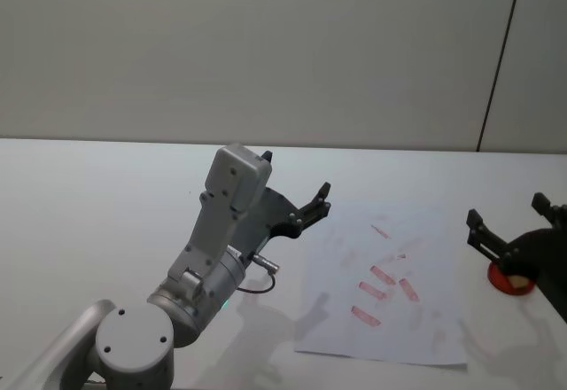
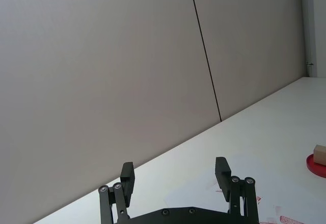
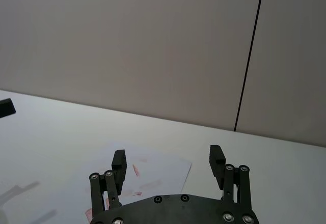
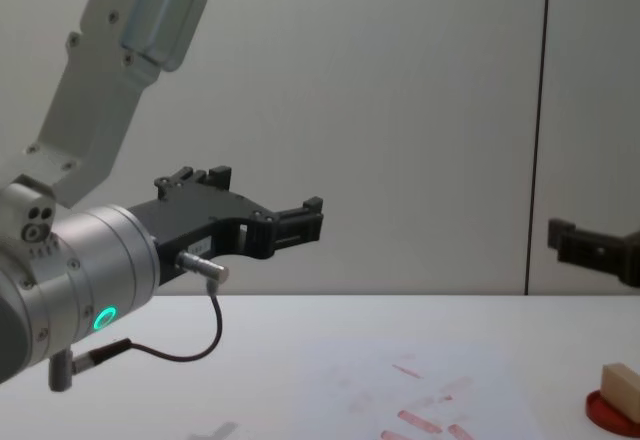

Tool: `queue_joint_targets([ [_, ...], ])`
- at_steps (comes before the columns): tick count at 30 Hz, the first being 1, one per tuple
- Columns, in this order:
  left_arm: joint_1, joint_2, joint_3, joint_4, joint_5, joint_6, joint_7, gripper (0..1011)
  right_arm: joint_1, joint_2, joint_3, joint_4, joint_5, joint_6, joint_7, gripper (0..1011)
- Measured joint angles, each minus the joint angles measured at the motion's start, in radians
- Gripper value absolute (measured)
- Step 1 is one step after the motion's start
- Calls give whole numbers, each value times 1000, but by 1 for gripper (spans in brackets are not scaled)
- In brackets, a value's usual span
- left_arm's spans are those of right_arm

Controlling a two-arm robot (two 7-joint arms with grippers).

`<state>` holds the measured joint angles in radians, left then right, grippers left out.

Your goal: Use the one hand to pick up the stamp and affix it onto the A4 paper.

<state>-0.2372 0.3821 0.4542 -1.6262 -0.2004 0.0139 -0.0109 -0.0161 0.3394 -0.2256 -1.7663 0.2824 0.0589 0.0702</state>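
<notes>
Stamp rests on red ink pad, below spread right claw

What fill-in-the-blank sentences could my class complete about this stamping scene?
1. The stamp rests on the ink pad, whose colour is ___.
2. The right gripper hovers above the table with its fingers ___.
3. The light ring on the left gripper's arm glows ___.
Missing words: red; open; green.
</notes>
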Motion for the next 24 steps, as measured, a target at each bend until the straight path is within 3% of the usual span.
queue_joint_targets([
  [15,0,0,0,0,0,0,0,1002,-9,30,17,8,-47,143,-25,1001],
  [24,0,0,0,0,0,0,0,1002,-4,33,31,15,-34,181,-38,1001],
])
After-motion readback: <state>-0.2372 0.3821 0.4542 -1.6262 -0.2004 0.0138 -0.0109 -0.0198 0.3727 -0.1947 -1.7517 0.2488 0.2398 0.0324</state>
